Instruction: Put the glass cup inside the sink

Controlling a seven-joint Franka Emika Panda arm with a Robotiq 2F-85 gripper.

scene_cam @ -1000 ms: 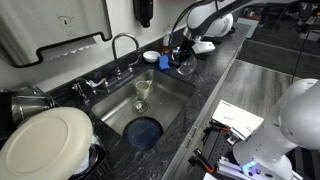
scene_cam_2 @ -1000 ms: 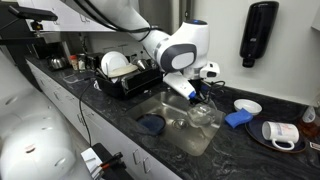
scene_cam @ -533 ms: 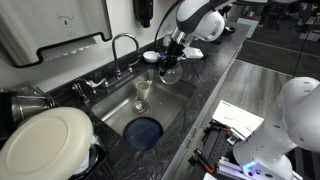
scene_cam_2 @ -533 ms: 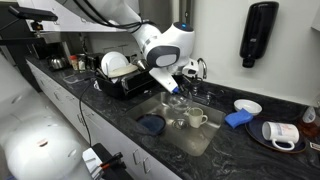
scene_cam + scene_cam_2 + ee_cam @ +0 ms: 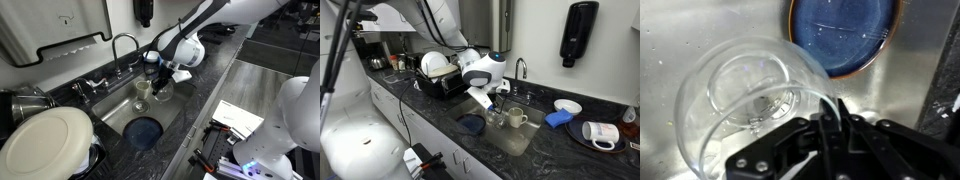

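Observation:
My gripper [image 5: 830,108] is shut on the rim of the clear glass cup [image 5: 745,95], which it holds tilted inside the stainless-steel sink [image 5: 680,40]. In both exterior views the gripper [image 5: 160,80] [image 5: 492,100] reaches down into the sink [image 5: 115,115] [image 5: 525,140]. The held glass cup [image 5: 161,90] hangs just beside a white mug [image 5: 141,92] that stands in the basin. The chrome gooseneck faucet [image 5: 125,45] stands at the back rim.
A blue plate [image 5: 840,35] [image 5: 145,130] lies on the sink floor, and a white mug [image 5: 517,118] stands in the basin. A dish rack with white dishes [image 5: 445,70] stands beside the sink. A blue sponge [image 5: 558,118] and a white bowl [image 5: 567,105] lie on the dark counter.
The arm carried the glass cup farther over the sink and lowered it into the basin, next to the white mug.

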